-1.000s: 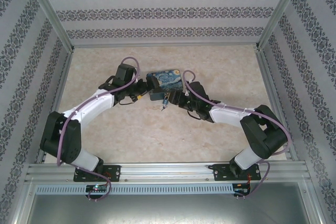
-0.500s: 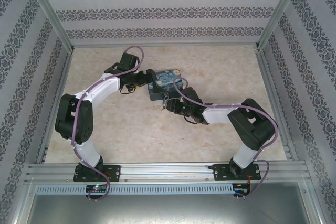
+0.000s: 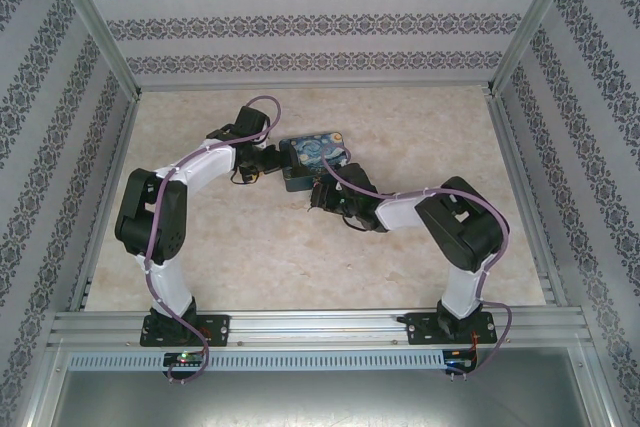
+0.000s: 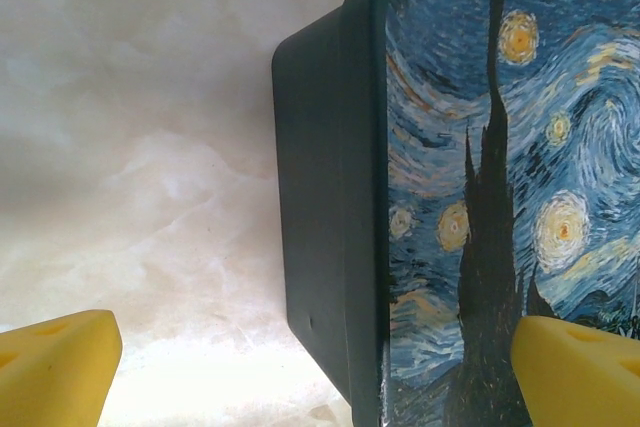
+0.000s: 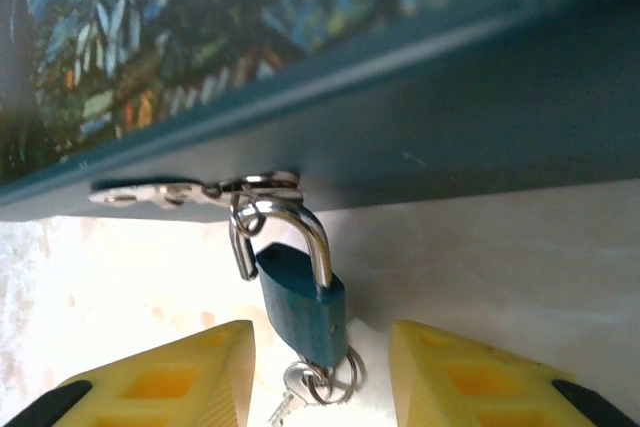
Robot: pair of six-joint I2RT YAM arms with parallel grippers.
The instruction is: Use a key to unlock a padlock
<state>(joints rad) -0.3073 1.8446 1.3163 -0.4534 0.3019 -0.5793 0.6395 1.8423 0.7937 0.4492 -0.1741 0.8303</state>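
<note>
On a pale marbled tabletop we see the left gripper gaping at the swirl-painted dark-blue box; the right gripper, unclenched, flanks the teal padlock and slim metal key.

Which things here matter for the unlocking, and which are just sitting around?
Job: padlock; key on the ring under it; right tool, open around both.
Just there: box the padlock hangs from; table.
</note>
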